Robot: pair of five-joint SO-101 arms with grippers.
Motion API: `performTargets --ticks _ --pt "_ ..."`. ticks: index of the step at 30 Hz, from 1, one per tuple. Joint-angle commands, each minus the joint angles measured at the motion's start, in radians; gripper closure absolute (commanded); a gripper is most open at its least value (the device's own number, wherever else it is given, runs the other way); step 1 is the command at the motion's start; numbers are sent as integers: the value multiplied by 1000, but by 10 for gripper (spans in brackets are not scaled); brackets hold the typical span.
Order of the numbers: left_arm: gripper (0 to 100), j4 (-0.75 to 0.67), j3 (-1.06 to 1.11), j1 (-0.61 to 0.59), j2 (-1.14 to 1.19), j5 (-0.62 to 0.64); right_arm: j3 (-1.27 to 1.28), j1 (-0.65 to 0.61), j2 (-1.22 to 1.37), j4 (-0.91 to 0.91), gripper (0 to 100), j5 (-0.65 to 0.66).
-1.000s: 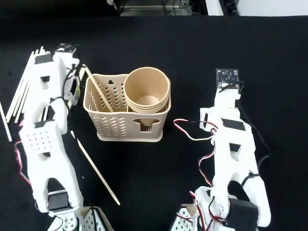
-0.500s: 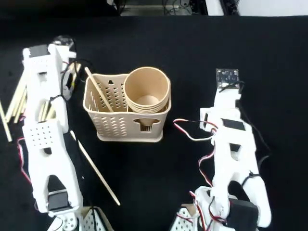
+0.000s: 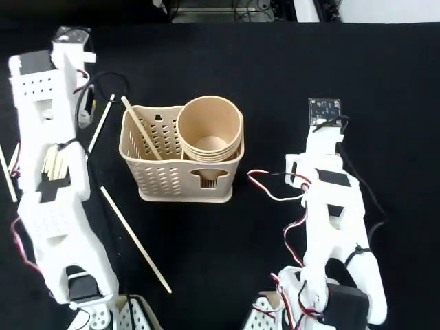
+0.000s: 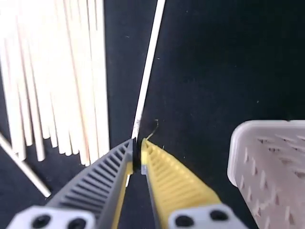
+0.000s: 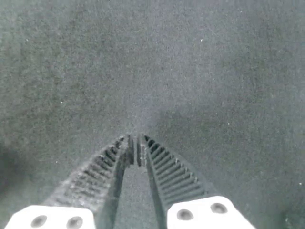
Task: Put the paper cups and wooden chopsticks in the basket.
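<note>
We see the left gripper (image 4: 136,149) pinched shut and empty above a single wooden chopstick (image 4: 148,67). It runs across the black worktop (image 4: 209,57), just beside the loose bundle of chopsticks (image 4: 62,71) lying by the worktop's left edge. The basket (image 3: 148,180) stands a little left of the worktop's middle. The stacked paper cups (image 3: 210,130) sit upright in its right compartment, and a leaning chopstick (image 3: 141,128) rests tilted in its left one. A stray chopstick (image 3: 136,240) lies flat between the basket and the worktop's front edge. The right gripper (image 5: 137,150), jaws together and holding nothing, hangs over bare cloth on the worktop's right side.
</note>
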Motion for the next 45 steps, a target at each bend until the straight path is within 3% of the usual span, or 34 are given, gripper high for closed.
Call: performTargets --ticks 1,7,16,21,26,34,38,45 --pt "968 -132 58 -59 -95 11 -4 -14 -22 -17 963 0" --pt "769 -325 84 -165 68 11 -4 -14 -22 -17 963 0" --pt "757 -316 -196 -197 410 9 -4 -14 -22 -17 963 0" --pt "787 -222 -401 -206 575 9 -4 -14 -22 -17 963 0" --pt "983 -133 -602 -211 687 9 -4 -14 -22 -17 963 0" --pt "973 14 -872 -200 747 23 -2 -15 -22 -17 963 0" --pt "973 15 -911 -197 718 66 -2 -15 -22 -17 963 0" --pt "973 15 -750 -193 486 181 -2 -15 -22 -18 963 0"
